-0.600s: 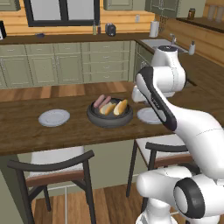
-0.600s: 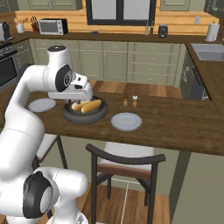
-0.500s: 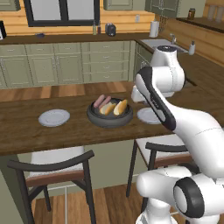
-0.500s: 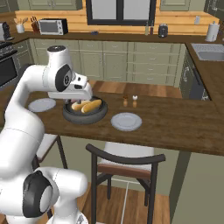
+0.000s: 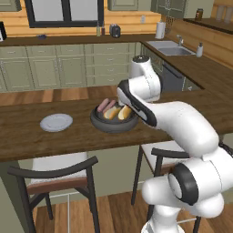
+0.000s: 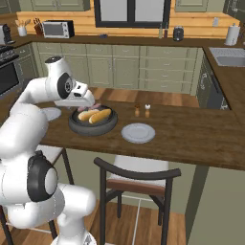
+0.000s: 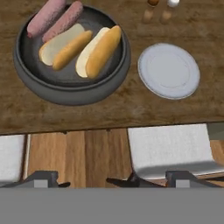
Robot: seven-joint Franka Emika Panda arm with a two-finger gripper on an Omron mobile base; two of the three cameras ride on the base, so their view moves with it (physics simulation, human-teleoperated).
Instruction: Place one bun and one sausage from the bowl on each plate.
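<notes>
The dark bowl (image 7: 65, 94) holds two buns (image 7: 98, 50) side by side and two pink sausages (image 7: 46, 17) along its far side. It stands mid-counter in both base views (image 5: 113, 125) (image 6: 93, 128). One pale plate (image 7: 168, 70) (image 6: 138, 133) lies just right of the bowl. The other plate (image 5: 56, 122) lies to its left, and my arm half hides it in the right base view (image 6: 50, 113). My gripper (image 7: 113, 179) hovers above the bowl and the counter's near edge. It is open, with its fingertips (image 7: 41, 177) wide apart and nothing between them.
Two small shakers (image 6: 142, 111) stand behind the right plate. Chairs (image 6: 139, 174) (image 5: 52, 177) are tucked under the counter's near edge. Cabinets and a sink (image 5: 170, 45) line the far walls.
My arm has swung left across the left base view, over the bowl, and now hides the right plate there. The food and plates have not moved.
</notes>
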